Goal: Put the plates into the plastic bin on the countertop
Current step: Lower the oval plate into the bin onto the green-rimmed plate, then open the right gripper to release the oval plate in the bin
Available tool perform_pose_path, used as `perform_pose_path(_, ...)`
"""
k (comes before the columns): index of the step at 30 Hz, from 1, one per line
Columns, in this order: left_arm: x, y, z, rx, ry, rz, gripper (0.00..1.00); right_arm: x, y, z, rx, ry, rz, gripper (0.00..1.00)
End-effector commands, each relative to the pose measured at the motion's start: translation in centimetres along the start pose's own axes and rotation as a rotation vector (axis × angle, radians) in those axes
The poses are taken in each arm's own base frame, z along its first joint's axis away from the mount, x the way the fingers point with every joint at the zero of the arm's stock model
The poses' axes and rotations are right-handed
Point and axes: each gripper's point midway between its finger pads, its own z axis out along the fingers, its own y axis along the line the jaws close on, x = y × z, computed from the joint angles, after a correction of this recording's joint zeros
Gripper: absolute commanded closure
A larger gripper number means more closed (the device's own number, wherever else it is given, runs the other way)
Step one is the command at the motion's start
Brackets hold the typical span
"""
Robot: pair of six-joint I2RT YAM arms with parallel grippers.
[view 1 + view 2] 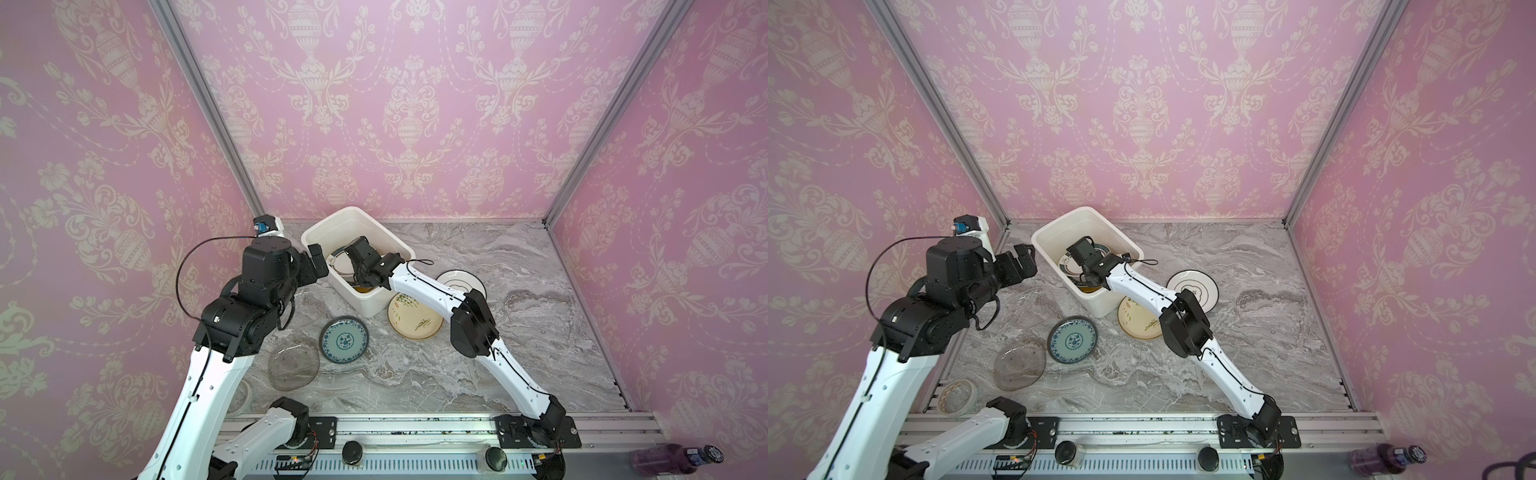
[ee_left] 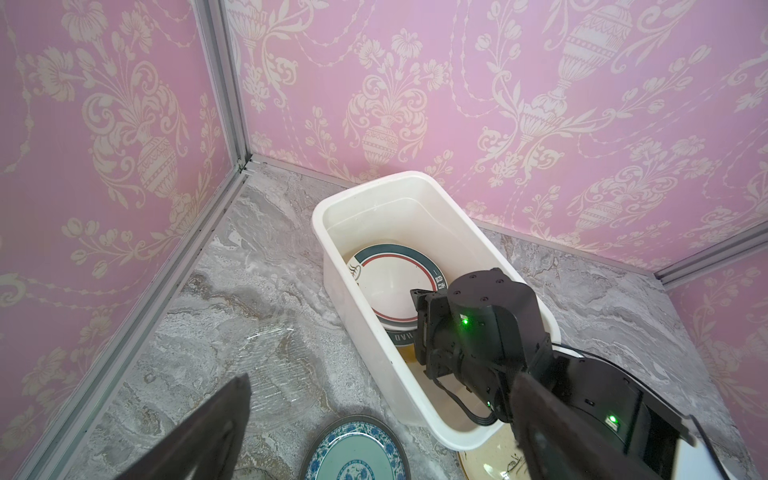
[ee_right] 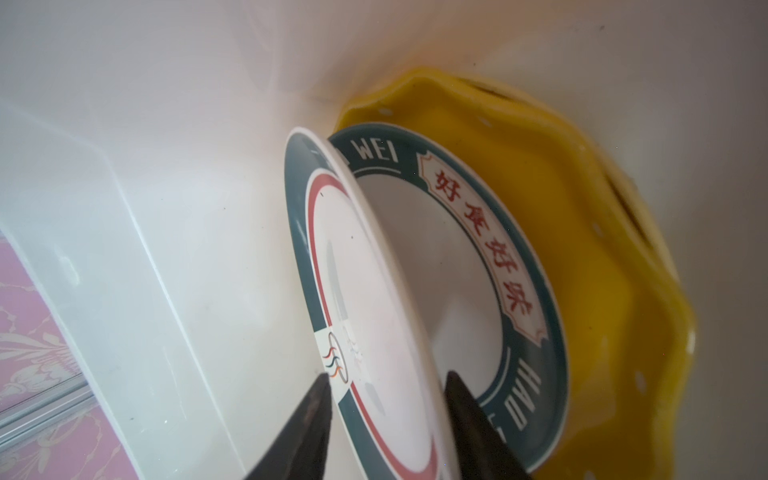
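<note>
Now, toward countertop (image 1: 498,332) back-left corner: plastic bin (image 1: 370,303). Inside bin: tilted dark-rimmed plate (image 3: 353,270) over yellow scalloped plate (image 3: 582,249). Just outside bin, on countertop: cream plate (image 1: 411,318), teal plate (image 1: 344,340), glass plate (image 1: 293,368). Left gripper (image 1: 1021,264) spread wide beside bin. Right gripper (image 3: 387,375) straddling dark-rimmed plate rim, clamped or loose cannot tell.

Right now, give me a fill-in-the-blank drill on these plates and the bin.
Inside or outside? The teal plate lies ____ the bin.
The scalloped plate in the bin is coloured ____.
The left gripper holds ____.
Missing words: outside; yellow; nothing.
</note>
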Motion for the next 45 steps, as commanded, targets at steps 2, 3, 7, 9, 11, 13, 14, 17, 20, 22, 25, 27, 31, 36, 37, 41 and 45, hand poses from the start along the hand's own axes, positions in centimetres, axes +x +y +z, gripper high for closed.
perform_pose_path(2,0.0,1.0,0.1,-0.048,-0.010,0.030,0.01,0.1,-1.4,1.0,0.037,-0.013,0.011,0.46)
perform_pose_path(3,-0.1,1.1,0.1,-0.050,-0.013,0.029,0.01,0.1,-1.6,1.0,0.044,-0.012,0.017,0.43)
perform_pose_path(7,-0.4,1.2,0.0,-0.056,-0.028,0.023,0.01,0.2,-2.6,1.3,0.082,0.000,0.070,0.37)
perform_pose_path(9,-0.5,1.3,-0.1,-0.061,-0.034,0.022,0.01,0.1,-2.7,1.5,0.087,0.000,0.075,0.35)
perform_pose_path(11,-0.7,1.4,-0.2,-0.066,-0.042,0.023,0.01,-0.2,-2.7,1.6,0.093,-0.005,0.074,0.31)
perform_pose_path(13,-0.7,1.5,-0.2,-0.069,-0.043,0.026,0.01,-0.3,-2.7,1.8,0.098,-0.001,0.069,0.27)
perform_pose_path(14,-0.7,1.5,-0.2,-0.071,-0.043,0.027,0.01,-0.3,-2.7,1.9,0.098,0.005,0.068,0.24)
perform_pose_path(17,-0.7,1.6,-0.1,-0.075,-0.041,0.031,0.01,-0.4,-2.5,2.1,0.099,0.026,0.058,0.06)
perform_pose_path(20,-0.8,1.5,0.0,-0.076,-0.042,0.029,0.01,-0.5,-1.8,2.0,0.088,0.040,0.048,0.00)
perform_pose_path(22,-0.9,1.4,-0.1,-0.073,-0.045,0.028,0.01,-0.6,-1.1,1.6,0.076,0.044,0.046,0.00)
perform_pose_path(25,-1.3,1.4,-0.4,-0.073,-0.052,0.024,0.01,-0.9,0.1,0.7,0.057,0.043,0.041,0.00)
perform_pose_path(27,-1.5,1.5,-0.6,-0.073,-0.061,0.021,0.01,-0.9,1.1,-0.1,0.037,0.044,0.035,0.00)
perform_pose_path(31,-2.0,1.5,-1.2,-0.072,-0.074,0.011,0.01,-1.0,2.2,-2.0,0.029,0.055,0.029,0.00)
perform_pose_path(36,-2.3,2.1,-2.1,-0.085,-0.093,-0.004,0.01,-0.9,2.8,-4.5,0.045,0.065,0.019,0.00)
perform_pose_path(37,-2.3,2.2,-2.2,-0.089,-0.094,-0.005,0.01,-0.8,3.0,-4.9,0.043,0.072,0.020,0.00)
perform_pose_path(41,-2.2,2.6,-2.5,-0.102,-0.098,-0.018,0.01,-0.4,4.7,-6.7,0.000,0.097,-0.002,0.00)
perform_pose_path(45,-2.4,2.5,-2.9,-0.097,-0.096,-0.046,0.01,-0.2,7.0,-9.0,-0.064,0.127,-0.082,0.00)
